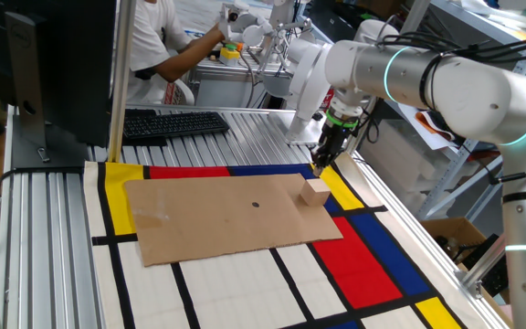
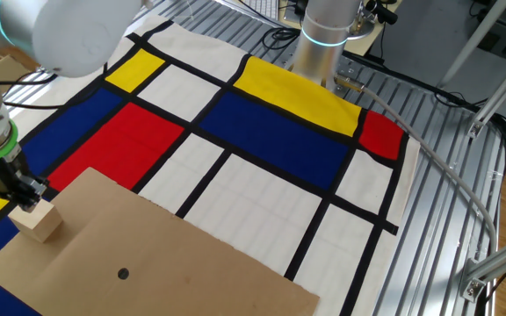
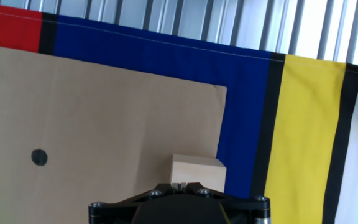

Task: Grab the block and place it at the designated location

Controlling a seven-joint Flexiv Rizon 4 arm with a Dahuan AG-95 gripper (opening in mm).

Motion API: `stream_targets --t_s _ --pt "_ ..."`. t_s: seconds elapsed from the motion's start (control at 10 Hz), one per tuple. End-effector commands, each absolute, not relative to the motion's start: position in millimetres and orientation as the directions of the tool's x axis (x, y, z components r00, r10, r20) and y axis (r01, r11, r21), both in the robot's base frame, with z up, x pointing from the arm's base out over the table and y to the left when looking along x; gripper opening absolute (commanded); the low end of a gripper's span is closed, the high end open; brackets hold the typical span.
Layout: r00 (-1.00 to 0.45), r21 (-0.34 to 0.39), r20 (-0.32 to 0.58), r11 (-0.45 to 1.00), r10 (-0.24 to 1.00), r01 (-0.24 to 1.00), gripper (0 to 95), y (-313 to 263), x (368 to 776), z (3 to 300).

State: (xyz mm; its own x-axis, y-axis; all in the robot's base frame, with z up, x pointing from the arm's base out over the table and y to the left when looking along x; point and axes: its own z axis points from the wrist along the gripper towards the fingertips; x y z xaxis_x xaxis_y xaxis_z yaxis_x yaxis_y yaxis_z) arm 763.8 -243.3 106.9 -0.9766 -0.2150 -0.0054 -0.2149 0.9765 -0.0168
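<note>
The block (image 1: 315, 192) is a pale tan wooden cube standing on the right end of the brown cardboard sheet (image 1: 208, 224). It also shows in the other fixed view (image 2: 39, 221) and in the hand view (image 3: 196, 172). The designated location is a small dark dot (image 1: 256, 204) near the sheet's middle, also seen in the other fixed view (image 2: 123, 274) and the hand view (image 3: 38, 157). My gripper (image 1: 321, 164) hangs just above the block's far edge with its fingertips (image 3: 179, 185) pressed together and nothing between them. In the other fixed view the gripper (image 2: 26, 200) is right at the block's top.
The cardboard lies on a mat of red (image 1: 359, 260), yellow (image 2: 297, 92) and blue (image 2: 271, 132) rectangles edged with black lines. A keyboard (image 1: 173, 122) and a monitor (image 1: 53, 64) stand at the back left. A person works at the far bench.
</note>
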Motion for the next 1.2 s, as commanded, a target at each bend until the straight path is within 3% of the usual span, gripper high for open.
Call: stream_targets --t_s 0.1,1.2 --pt "-0.976 -0.008 -0.009 0.976 -0.219 -0.219 0.0 -243.4 762.1 107.6" --pt "-0.986 0.028 -0.006 0.985 -0.168 -0.168 0.0 -243.4 762.1 107.6"
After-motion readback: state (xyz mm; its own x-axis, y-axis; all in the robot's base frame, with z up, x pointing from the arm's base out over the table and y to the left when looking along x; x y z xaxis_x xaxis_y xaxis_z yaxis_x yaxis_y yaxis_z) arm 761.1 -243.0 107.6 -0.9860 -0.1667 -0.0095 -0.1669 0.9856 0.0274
